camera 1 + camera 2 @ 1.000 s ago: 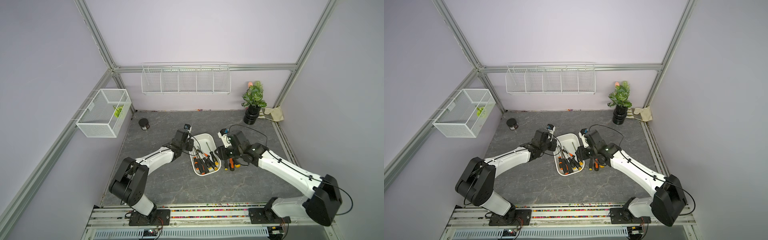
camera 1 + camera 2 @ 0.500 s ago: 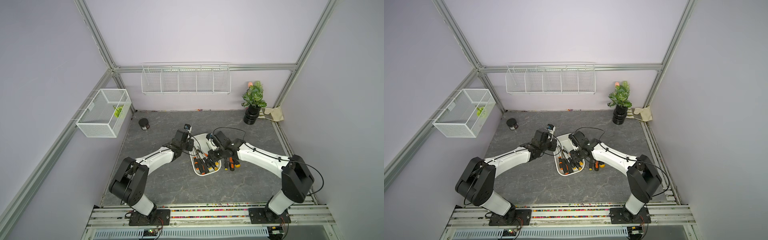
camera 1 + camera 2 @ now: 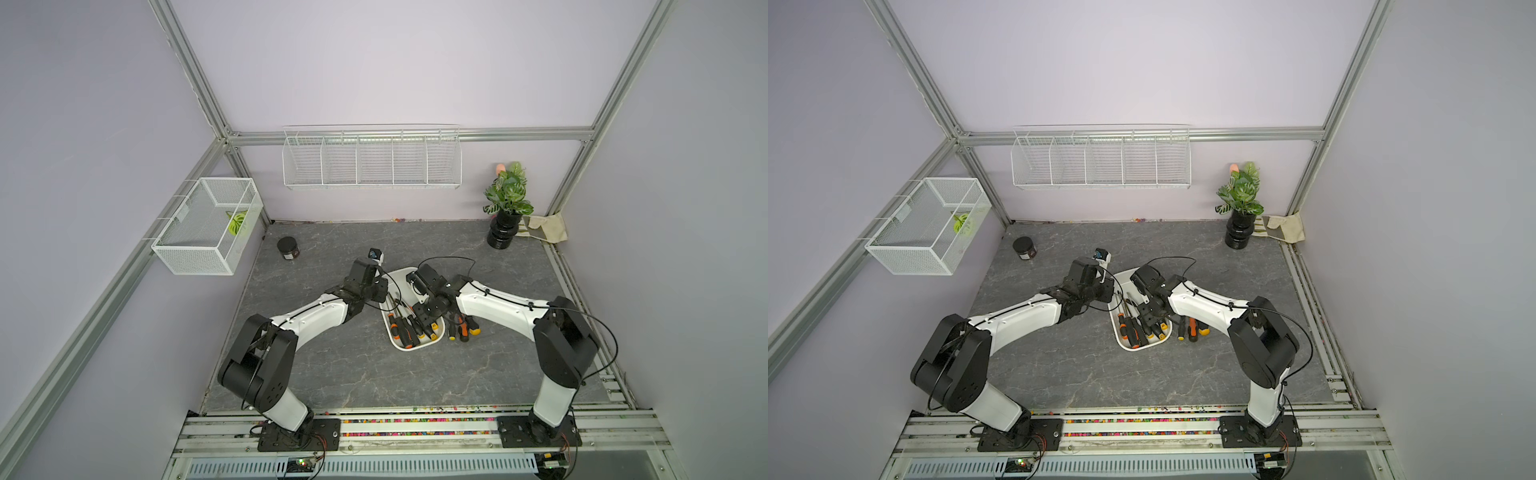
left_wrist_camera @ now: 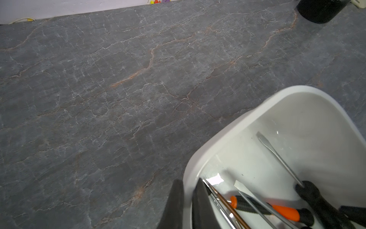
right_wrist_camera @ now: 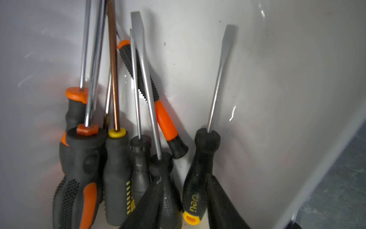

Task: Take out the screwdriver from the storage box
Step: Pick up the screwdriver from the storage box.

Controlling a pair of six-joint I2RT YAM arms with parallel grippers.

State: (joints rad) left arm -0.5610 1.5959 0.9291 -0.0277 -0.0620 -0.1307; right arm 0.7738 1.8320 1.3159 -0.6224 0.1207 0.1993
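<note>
My left tool is clenched across the side wall of the storage box, one finger outside and one inside. I judge this pins the tub to the worktop so it cannot slide or lift. Inside, the bundled screwdrivers lie with their handles at the near end. My right tool reaches down there, fingers flanking the yellow-capped screwdriver. Its shaft lies clear of the rest, so it is probably the easiest pick. I cannot tell whether the fingers already pinch it. Just right of the box, a few loose screwdrivers lie on the worktop.
</note>
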